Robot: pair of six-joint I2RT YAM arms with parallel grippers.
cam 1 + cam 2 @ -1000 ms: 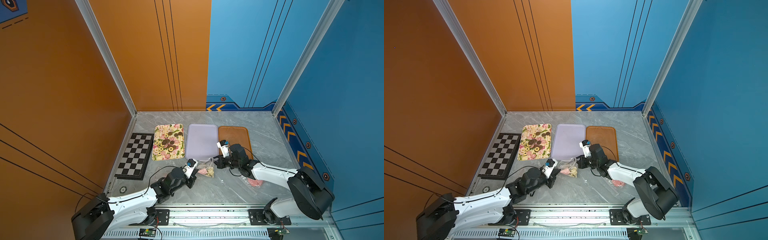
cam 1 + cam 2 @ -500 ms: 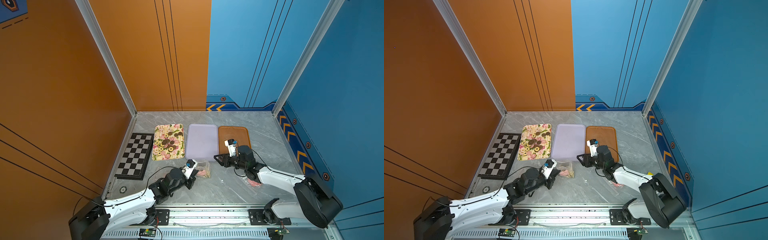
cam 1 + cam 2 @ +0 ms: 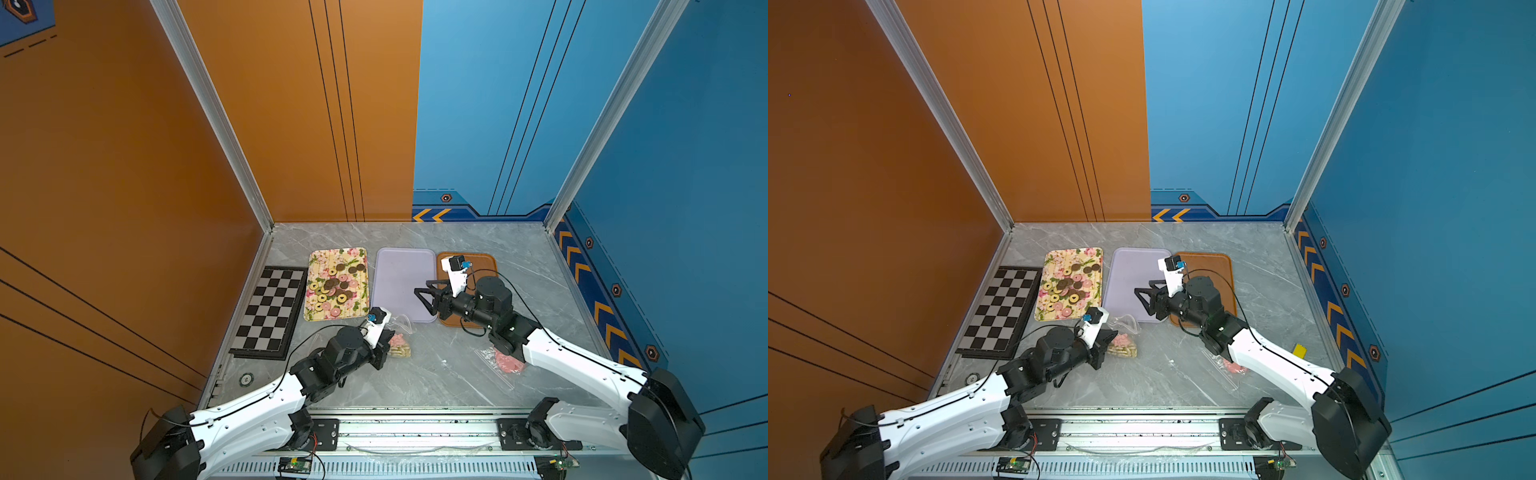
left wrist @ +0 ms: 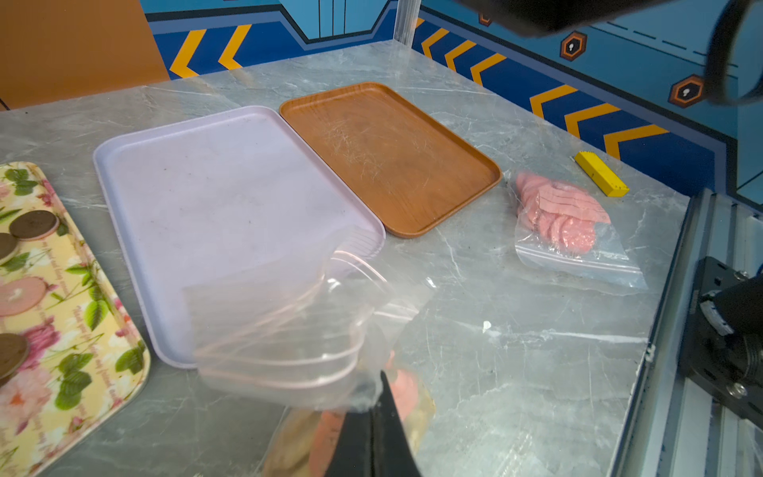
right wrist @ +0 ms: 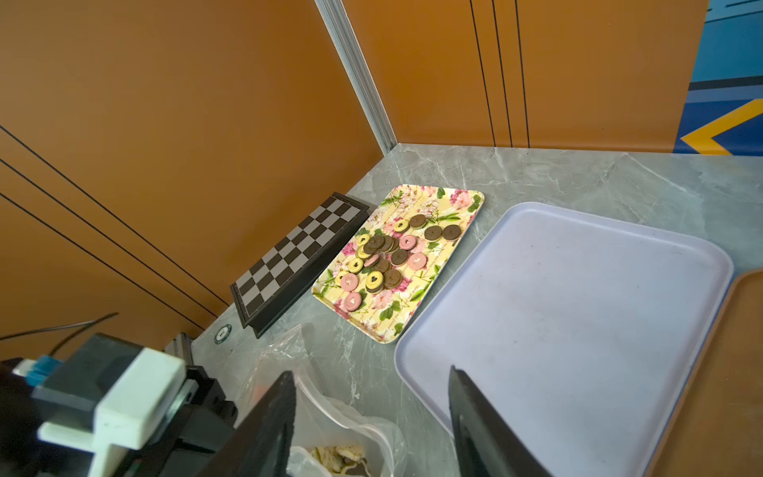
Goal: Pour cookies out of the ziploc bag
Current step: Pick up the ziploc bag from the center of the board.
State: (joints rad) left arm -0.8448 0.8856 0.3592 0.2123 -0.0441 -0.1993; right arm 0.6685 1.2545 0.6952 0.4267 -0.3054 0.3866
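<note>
The clear ziploc bag (image 3: 402, 332) hangs from my left gripper just in front of the lilac tray (image 3: 399, 274), its mouth gaping toward the tray. Cream and pink cookies (image 3: 398, 348) sit in its lower part. My left gripper (image 3: 388, 338) is shut on the bag's plastic; in the left wrist view the fingers (image 4: 359, 437) pinch the film beside the ziploc bag's mouth (image 4: 289, 330). My right gripper (image 3: 424, 291) hangs open over the lilac tray's front right part, apart from the bag. In the right wrist view the bag (image 5: 342, 417) lies below its spread fingers (image 5: 272, 417).
A floral tray (image 3: 359, 309) left of the lilac one holds several round cookies (image 3: 336, 286). A brown tray (image 3: 486, 262) lies to the right. A second bag of pink discs (image 3: 505, 361) rests under my right arm. A chessboard (image 3: 270, 311) is far left, a yellow block (image 3: 1299, 351) far right.
My right gripper has opened, let go of the bag's mouth and risen over the lilac tray. The bag has settled lower. My left gripper keeps its hold.
</note>
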